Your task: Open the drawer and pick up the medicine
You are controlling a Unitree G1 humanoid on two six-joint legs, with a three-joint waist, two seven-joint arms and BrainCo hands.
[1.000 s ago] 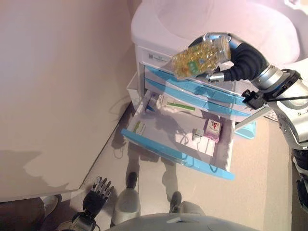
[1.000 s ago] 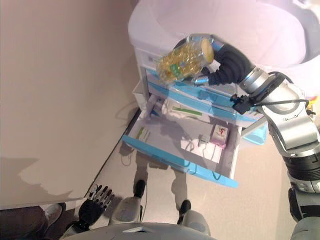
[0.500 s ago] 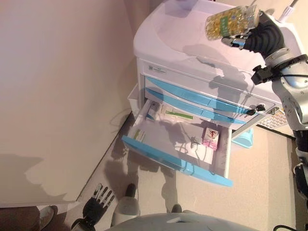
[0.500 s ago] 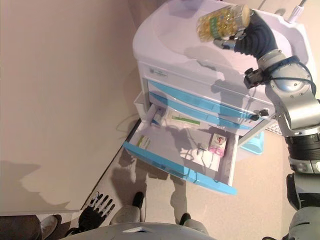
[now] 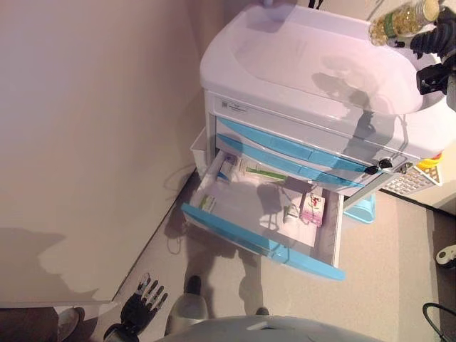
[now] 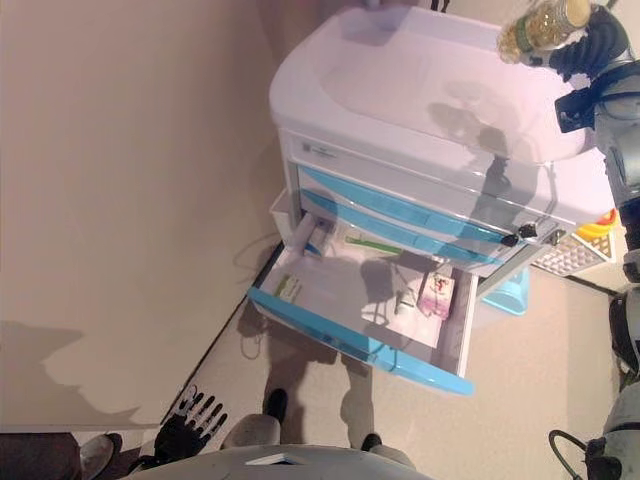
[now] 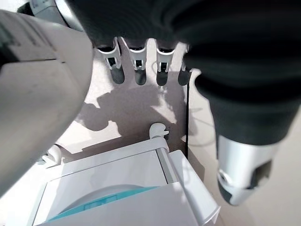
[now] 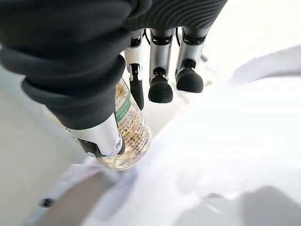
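Right hand (image 8: 94, 94) gripping the medicine bottle (image 5: 402, 19) above the cabinet (image 5: 299, 64), drawer (image 5: 263, 214) hanging open below, left hand (image 5: 140, 303) idling with fingers straight

The open drawer (image 5: 235, 206) carries a pink box (image 5: 313, 210) near its right edge (small packets (image 5: 206, 202) lie left).

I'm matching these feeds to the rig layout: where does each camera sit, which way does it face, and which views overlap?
Left eye view: on the head, looking down at the white cabinet with its open blue-fronted drawer; left hand low, right hand top right.
Right eye view: beside it, same scene; right hand holds the clear bottle of yellow capsules.
Left wrist view: along the left hand's straight fingers, toward floor.
Right wrist view: along the right hand, curled round the bottle.
Shared: both eye views; bottle in eye and right wrist views.
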